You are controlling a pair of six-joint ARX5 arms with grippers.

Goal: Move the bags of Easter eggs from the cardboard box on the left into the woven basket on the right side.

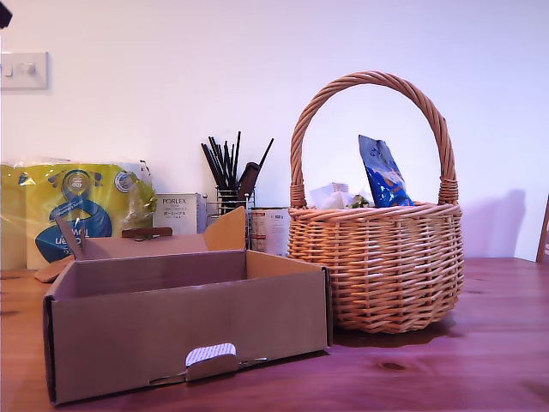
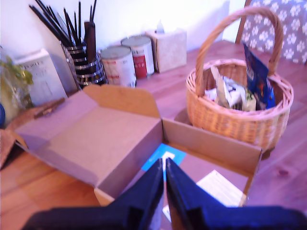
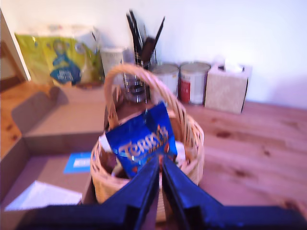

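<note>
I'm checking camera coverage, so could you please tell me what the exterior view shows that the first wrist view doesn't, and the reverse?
Only the exterior view shows the wall switch and the box's front tab slot. Only the first wrist view shows my first tool, the blue card and white paper in the box, the tissue box and a chair. Both show the box, basket, blue bag and tins.

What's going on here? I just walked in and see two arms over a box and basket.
The sweet bags, including a blue Terry's bag, sit in the woven basket. The cardboard box shows only a blue card and a white paper. My first gripper is shut over the box; my second gripper is shut by the basket.
</note>
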